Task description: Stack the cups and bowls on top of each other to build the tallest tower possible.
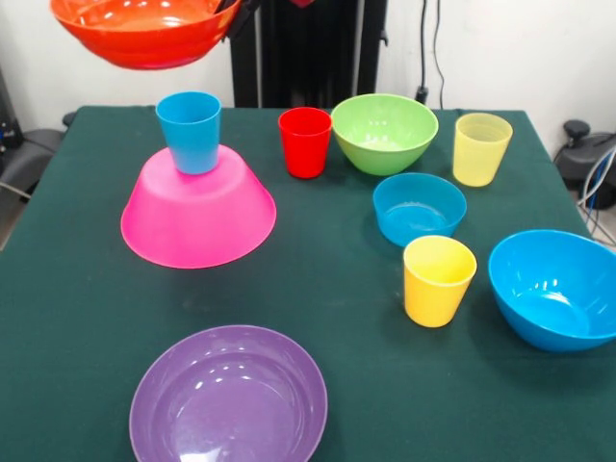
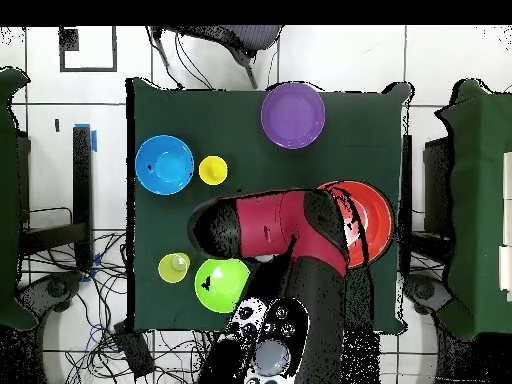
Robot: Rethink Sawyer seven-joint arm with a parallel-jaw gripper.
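The orange bowl (image 1: pixel 144 34) hangs upright in the air at the top left, held at its right rim by my gripper (image 1: pixel 234 8), of which only a dark tip shows. Below it stands the tower: the big pink bowl (image 1: pixel 197 217) upside down with the blue cup (image 1: pixel 190 130) upright on it. The orange bowl is well above the blue cup and apart from it. In the overhead view my arm (image 2: pixel 270 225) crosses the table and the orange bowl (image 2: pixel 372 215) hides the tower.
On the table stand the red cup (image 1: pixel 305 141), green bowl (image 1: pixel 384 132), pale yellow cup (image 1: pixel 481 148), small blue bowl (image 1: pixel 419 208), yellow cup (image 1: pixel 438 280), medium blue bowl (image 1: pixel 555 287) and purple bowl (image 1: pixel 228 399) at the near edge.
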